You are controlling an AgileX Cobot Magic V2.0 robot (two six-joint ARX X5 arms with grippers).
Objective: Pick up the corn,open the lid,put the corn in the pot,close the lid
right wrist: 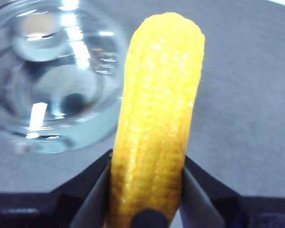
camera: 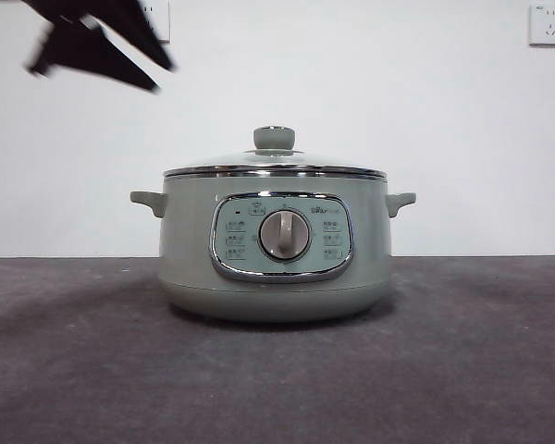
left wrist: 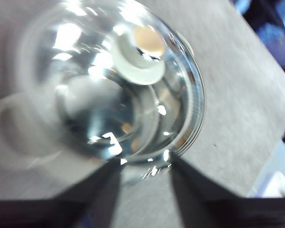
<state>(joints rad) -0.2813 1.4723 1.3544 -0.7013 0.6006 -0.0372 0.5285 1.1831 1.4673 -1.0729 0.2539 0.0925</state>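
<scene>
Right tool pinches the corn; left tool, jaws spread, above the lid on the pot; bare worktop around.

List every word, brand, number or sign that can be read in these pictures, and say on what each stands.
"Bear", roughly: small brand mark at the top right of the pot's front panel, barely legible.
Button labels around the dial: too small to read.
Lid, corn, wall socket: no text visible.
</scene>
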